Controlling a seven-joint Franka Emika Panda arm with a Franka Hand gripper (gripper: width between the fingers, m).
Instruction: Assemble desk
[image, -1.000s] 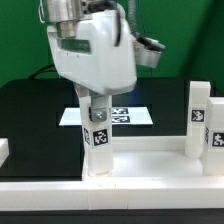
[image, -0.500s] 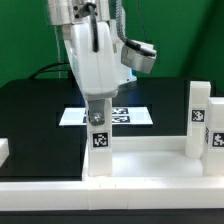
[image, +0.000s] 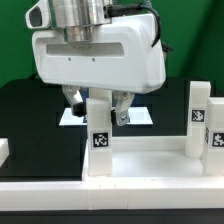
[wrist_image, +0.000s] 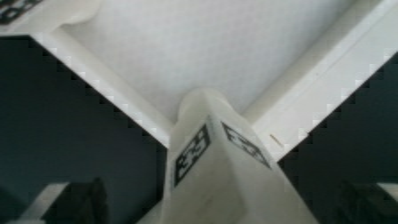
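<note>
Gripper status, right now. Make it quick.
Gripper: open, holding nothing; its fingers stand either side of the upright desk leg without clamping it.

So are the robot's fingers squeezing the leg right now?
No, the gripper is spread open, with its fingers apart from the leg.

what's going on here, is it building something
A Franka arm is putting a white desk together. The desk slab lies on the black table with three legs standing upright: one leg directly under the gripper, two more side by side at the exterior view's right. The gripper's fingers sit on either side of the first leg's top, jaws apart. The marker board lies behind.
</note>
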